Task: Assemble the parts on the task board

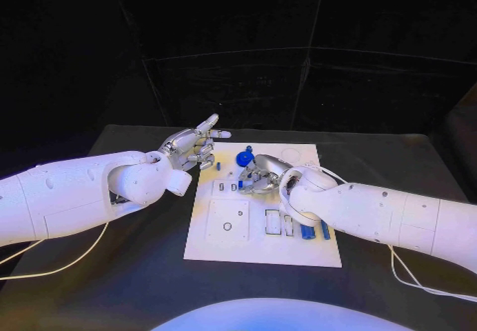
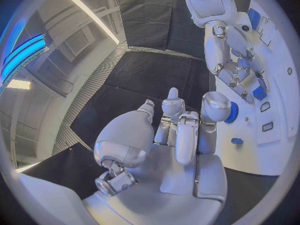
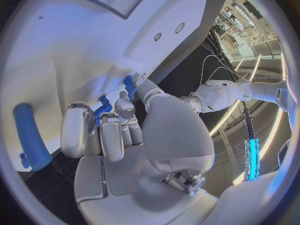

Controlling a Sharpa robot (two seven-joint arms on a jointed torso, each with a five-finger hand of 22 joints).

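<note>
Head view: a white task board lies mid-desk. The right hand hovers over the board's upper part, fingers curled round a small blue part, probably to seat it. The left hand hovers beside the board's upper-left edge, fingers spread, holding nothing, leaving room.

The black table carries the white task board (lying flat at its middle).

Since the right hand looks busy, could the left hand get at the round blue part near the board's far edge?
Probably yes: the left hand hovers beside the task board holding nothing, and the round blue part sits uncovered nearby.
</note>
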